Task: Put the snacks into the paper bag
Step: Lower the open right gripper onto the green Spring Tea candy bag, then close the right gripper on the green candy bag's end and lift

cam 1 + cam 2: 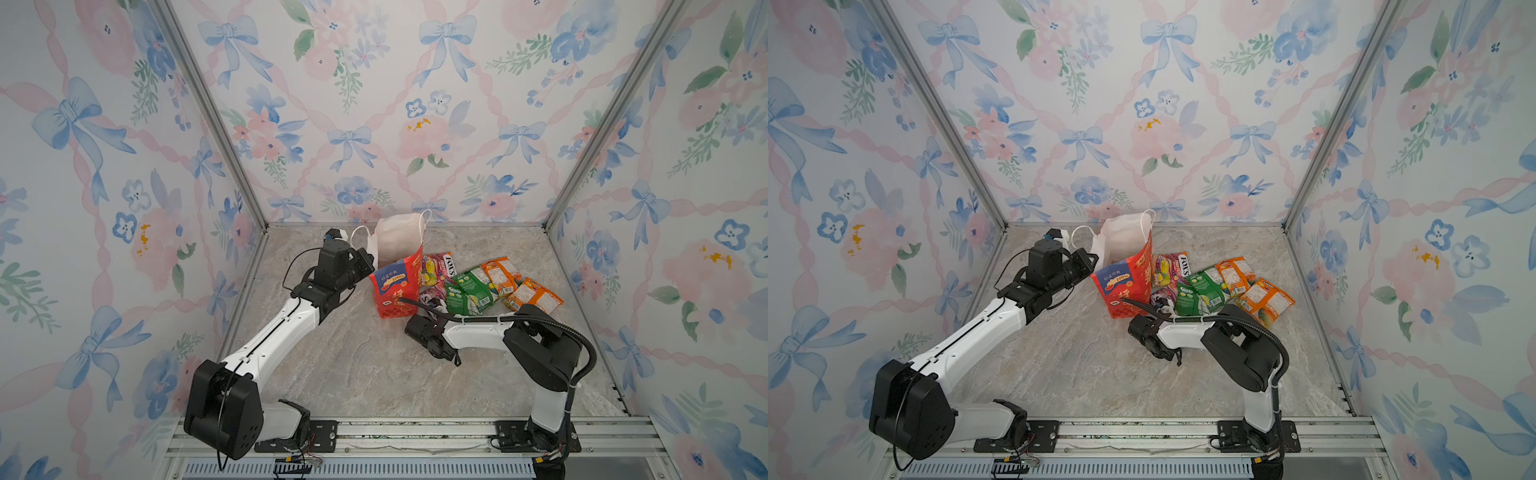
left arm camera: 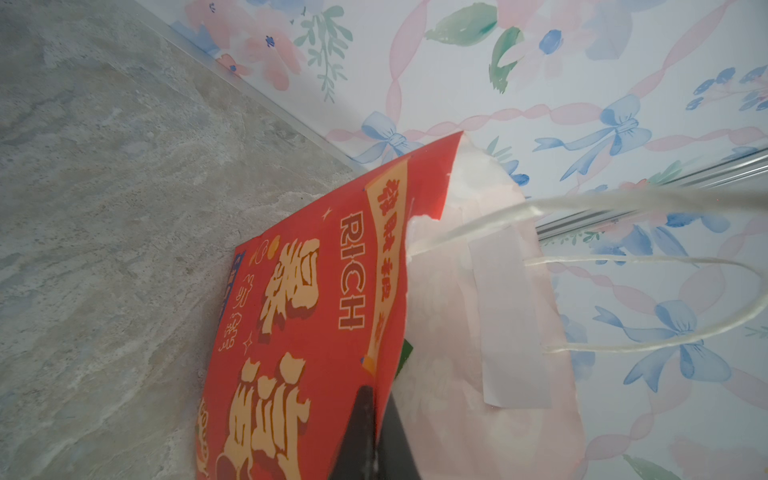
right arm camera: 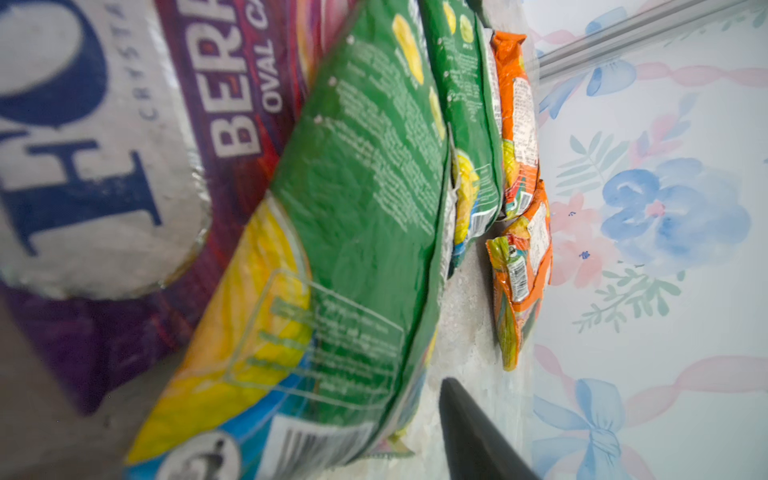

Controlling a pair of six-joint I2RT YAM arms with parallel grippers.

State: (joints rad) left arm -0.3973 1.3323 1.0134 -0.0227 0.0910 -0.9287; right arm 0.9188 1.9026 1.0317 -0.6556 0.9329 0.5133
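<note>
Across the grey marbled worktop [image 1: 353,374] my two arms reach in from the near edge. The biggest thing on it is the paper bag [image 1: 395,286], red with a blue panel. It stands on its base toward the back, its white mouth open upward and its white cord handles [image 1: 358,235] loose at the rim.

Just beside it, on my right arm's side, the snacks lie in a heap on the worktop, outside the bag. A red-yellow FOX'S packet [image 1: 439,266] lies closest to the bag wall, with a purple FOX'S packet [image 3: 232,108] nearer to me. Two overlapping green packets [image 1: 471,293] come next, and two orange packets [image 1: 536,296] lie farthest out.

My left pincer [image 2: 376,432] is clenched on the bag's upper edge, one finger on the red outside and one on the white inside, as the left wrist view shows. My right pincer [image 1: 435,308] sits low at the near edge of the heap, by the purple and green packets. The right wrist view shows only one dark finger [image 3: 469,432] just beside a green packet, so I cannot tell whether that pincer is released or grasping.
</note>
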